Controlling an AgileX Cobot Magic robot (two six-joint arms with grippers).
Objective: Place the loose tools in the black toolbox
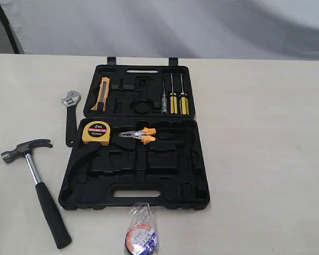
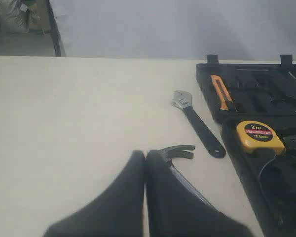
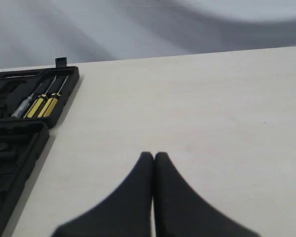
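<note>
The black toolbox (image 1: 190, 162) lies open in the middle of the table, also seen as the toolbox (image 2: 246, 163) and the toolbox (image 3: 19, 148). Left of it lie the claw hammer (image 1: 36, 180) and the adjustable wrench (image 1: 70, 114). The wrapped tape roll (image 1: 141, 234) sits at the front edge below the box. In the left wrist view, the wrench (image 2: 197, 123) lies ahead and the hammer's claw (image 2: 180, 150) peeks past my left gripper (image 2: 145, 154), which is shut and empty. My right gripper (image 3: 154, 155) is shut and empty over bare table right of the box. Neither gripper shows in the exterior view.
Inside the toolbox sit a yellow tape measure (image 1: 96, 133), orange-handled pliers (image 1: 140, 136), an orange utility knife (image 1: 102, 93) and yellow-handled screwdrivers (image 1: 177, 100). The table's far edge (image 1: 255, 57) meets a grey backdrop. Bare table spreads right of the box.
</note>
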